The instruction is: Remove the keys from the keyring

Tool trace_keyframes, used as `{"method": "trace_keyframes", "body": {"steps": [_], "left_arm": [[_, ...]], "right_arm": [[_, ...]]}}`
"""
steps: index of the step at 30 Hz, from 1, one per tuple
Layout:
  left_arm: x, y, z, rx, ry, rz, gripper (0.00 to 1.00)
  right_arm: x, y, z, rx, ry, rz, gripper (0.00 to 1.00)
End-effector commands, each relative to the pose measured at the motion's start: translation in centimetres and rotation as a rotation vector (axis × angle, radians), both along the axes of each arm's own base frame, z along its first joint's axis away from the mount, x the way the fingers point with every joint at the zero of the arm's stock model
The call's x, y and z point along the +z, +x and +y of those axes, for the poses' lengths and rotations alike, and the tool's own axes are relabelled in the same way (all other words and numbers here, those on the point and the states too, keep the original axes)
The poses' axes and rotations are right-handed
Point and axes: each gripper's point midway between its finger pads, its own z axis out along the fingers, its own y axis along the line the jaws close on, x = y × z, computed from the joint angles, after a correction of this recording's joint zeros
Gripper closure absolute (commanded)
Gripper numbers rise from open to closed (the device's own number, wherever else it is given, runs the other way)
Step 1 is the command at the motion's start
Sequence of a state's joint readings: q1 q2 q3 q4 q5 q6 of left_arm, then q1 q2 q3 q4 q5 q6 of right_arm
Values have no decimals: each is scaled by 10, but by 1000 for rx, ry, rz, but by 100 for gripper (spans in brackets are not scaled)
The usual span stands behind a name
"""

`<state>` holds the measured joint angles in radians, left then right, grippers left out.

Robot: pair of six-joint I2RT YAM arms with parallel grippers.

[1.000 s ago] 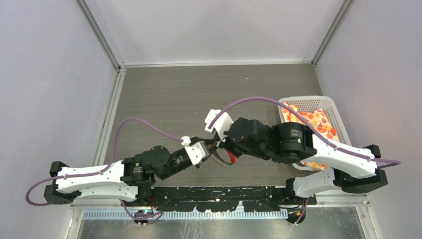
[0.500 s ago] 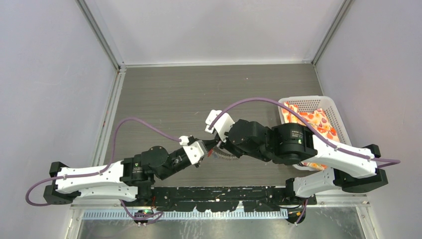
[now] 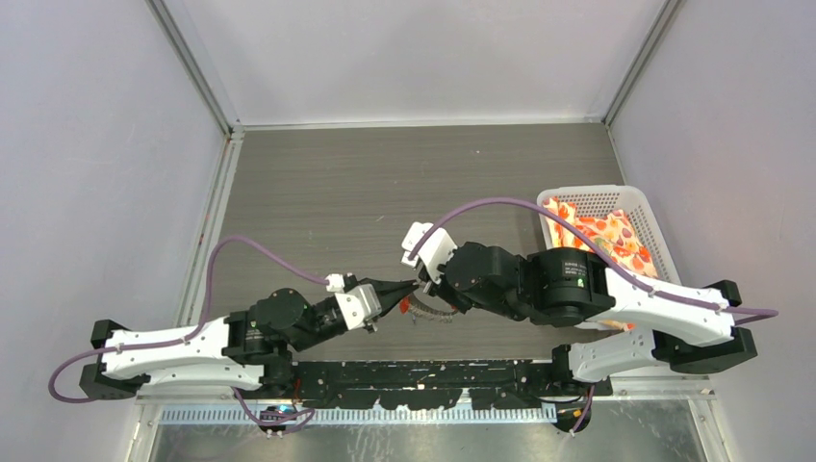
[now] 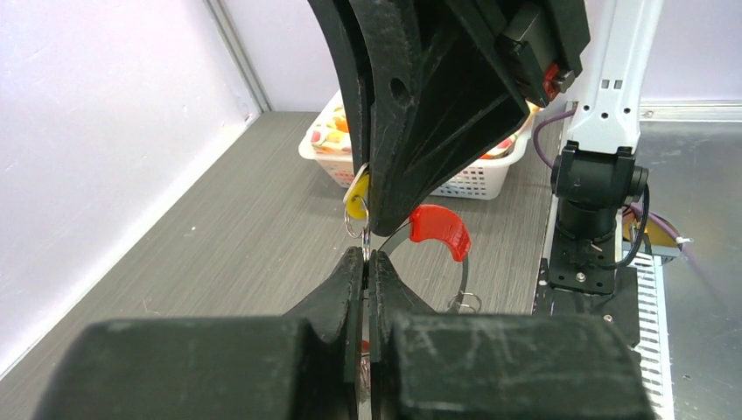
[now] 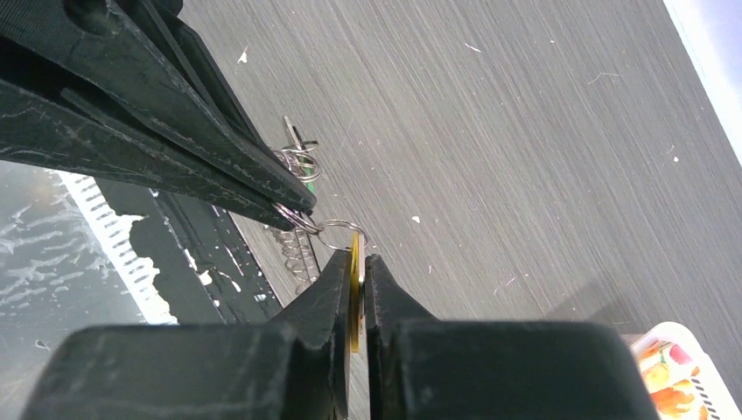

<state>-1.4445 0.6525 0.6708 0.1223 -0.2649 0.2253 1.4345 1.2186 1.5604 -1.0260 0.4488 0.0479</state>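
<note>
The keyring [image 4: 462,278], a thin grey loop with a short red section [image 4: 440,229], hangs between my two grippers well above the table; in the top view it is below the fingertips [image 3: 430,311]. My left gripper [image 4: 367,255] is shut on the keyring's wire. My right gripper [image 5: 356,255] is shut on a yellow-tagged key [image 5: 354,289], which is joined by a small ring [image 5: 337,229] to the wire at the left fingers' tip [image 5: 297,203]. The two grippers meet tip to tip [image 3: 416,286]. More small rings and keys [image 5: 297,150] hang behind the left fingers.
A white basket [image 3: 639,199] holding an orange patterned packet stands at the right, beside the right arm; it also shows in the left wrist view [image 4: 490,182]. The black rail [image 3: 423,375] runs along the table's near edge.
The left arm has drawn back toward the left and the near edge. The right gripper has barely moved. The keyring's red section now shows on the left under the fingertips.
</note>
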Motion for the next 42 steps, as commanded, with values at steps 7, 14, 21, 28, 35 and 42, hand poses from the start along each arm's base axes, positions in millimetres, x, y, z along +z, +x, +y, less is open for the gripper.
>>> {"method": "trace_keyframes", "body": {"steps": [7,14,21,28,35,42], "left_arm": [[11,0,-9,0,-29,10,78],[17,4,-9,18,-34,-6,75],[35,-3,-9,-22,-76,-14,75],[38,-1,-16,-13,-77,-25,73],[36,10,-16,50,-53,-29,72],[43,15,-13,77,-71,-44,71]], "right_arm": [[39,5,-9,-24,92,-24,99],[39,5,-6,-14,75,-27,99],[38,7,-4,-22,64,-31,99],[37,6,-2,-18,63,-24,99],[39,4,0,-7,62,-18,99],[40,4,-2,-9,64,-21,99]]}}
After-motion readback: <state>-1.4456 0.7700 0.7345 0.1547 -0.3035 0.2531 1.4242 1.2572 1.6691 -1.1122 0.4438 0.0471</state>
